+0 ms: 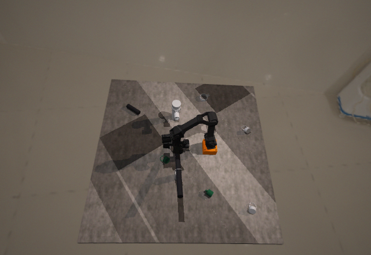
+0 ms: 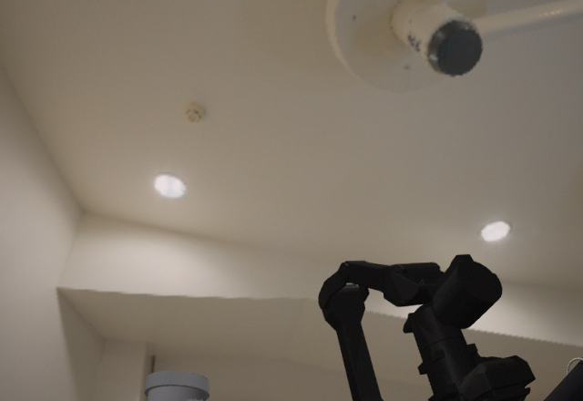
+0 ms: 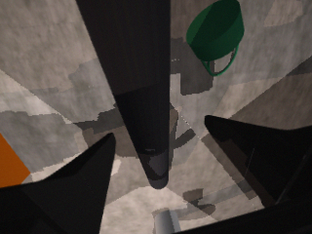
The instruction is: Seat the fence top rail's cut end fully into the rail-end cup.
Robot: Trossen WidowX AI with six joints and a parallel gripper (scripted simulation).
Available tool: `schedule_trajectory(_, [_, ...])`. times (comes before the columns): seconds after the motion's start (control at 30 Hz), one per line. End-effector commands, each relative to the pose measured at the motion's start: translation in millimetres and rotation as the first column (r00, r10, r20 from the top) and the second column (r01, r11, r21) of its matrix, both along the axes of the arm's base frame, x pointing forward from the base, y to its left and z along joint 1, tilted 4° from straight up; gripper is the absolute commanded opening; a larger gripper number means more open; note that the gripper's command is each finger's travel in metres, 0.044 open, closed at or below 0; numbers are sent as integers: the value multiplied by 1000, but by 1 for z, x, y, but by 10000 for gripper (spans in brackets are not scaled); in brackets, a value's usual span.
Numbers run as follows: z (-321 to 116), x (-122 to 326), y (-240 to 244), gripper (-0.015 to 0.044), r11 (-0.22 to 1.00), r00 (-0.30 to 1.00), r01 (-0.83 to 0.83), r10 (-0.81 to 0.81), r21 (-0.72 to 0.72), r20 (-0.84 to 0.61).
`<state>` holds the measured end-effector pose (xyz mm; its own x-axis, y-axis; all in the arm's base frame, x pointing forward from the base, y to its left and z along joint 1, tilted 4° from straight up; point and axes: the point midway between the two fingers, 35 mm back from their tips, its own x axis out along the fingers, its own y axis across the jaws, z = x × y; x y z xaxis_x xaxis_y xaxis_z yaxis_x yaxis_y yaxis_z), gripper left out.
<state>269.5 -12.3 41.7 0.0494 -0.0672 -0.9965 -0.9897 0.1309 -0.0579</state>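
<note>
The black rail (image 1: 179,183) (image 3: 143,73) runs through the white loop cap (image 1: 175,172). In the wrist view its cut end (image 3: 158,181) is outside the grey rail-end cup (image 1: 176,116) (image 3: 167,221), with a visible gap between them. The cup hangs high on the big white post, close below the post cap (image 1: 176,104) (image 2: 176,381). My gripper (image 1: 178,149) (image 3: 160,128) is open and empty above the rail; the rail runs between the two fingers in the wrist view, with no contact visible. Fingertip height over the rail cannot be told. The gripper hides the cut end in the top view.
The orange base (image 1: 209,150) (image 3: 10,163) stands right of the rail. A green cap (image 1: 165,159) (image 3: 216,31) lies beside the rail, another green piece (image 1: 209,193) farther right. A loose black bar (image 1: 133,109) lies left of the post; a white ring (image 1: 203,94) lies right of it.
</note>
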Motion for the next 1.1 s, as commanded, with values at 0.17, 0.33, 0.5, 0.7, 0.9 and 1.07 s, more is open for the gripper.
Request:
schedule_trajectory(0.17, [-16,-1,0,440,1000,1000,-5,5,4,-5])
schedule_trajectory(0.33, [-22,-2,-1,440,1000,1000,-5,5,4,-5])
schedule_trajectory(0.5, [-22,-1,-1,309,1000,1000,-5,5,4,-5])
schedule_trajectory(0.7, [-22,-1,-1,210,1000,1000,-5,5,4,-5])
schedule_trajectory(0.9, [-22,-1,-1,170,1000,1000,-5,5,4,-5])
schedule_trajectory(1.07, [-22,-1,-1,137,1000,1000,-5,5,4,-5])
